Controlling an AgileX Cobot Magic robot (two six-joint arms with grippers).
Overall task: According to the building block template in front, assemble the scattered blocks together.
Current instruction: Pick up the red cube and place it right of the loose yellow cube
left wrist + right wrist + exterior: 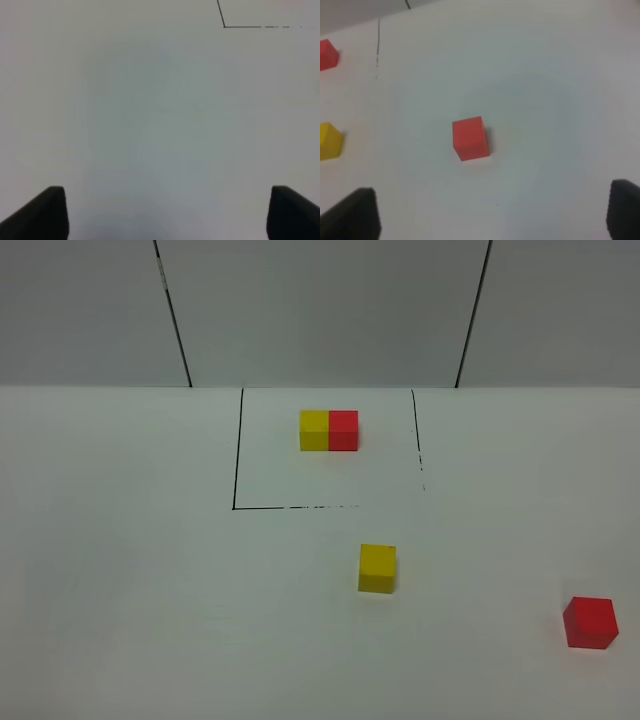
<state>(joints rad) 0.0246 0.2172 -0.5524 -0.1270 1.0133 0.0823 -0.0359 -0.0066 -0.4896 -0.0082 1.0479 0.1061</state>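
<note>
Two cubes apart, yellow cube (377,568), red cube (590,622); left fingers (40,216), right fingers (354,218) spread wide.

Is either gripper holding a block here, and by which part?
Nothing is held. The left gripper and right gripper are open and empty; the loose yellow cube and red cube sit free on the table.

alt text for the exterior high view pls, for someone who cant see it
On a white table, a loose yellow cube sits near the middle and a loose red cube lies apart at the right edge. Farther back, the template pair, yellow left touching red right, stands inside a black outline; no arms are in view.
</note>
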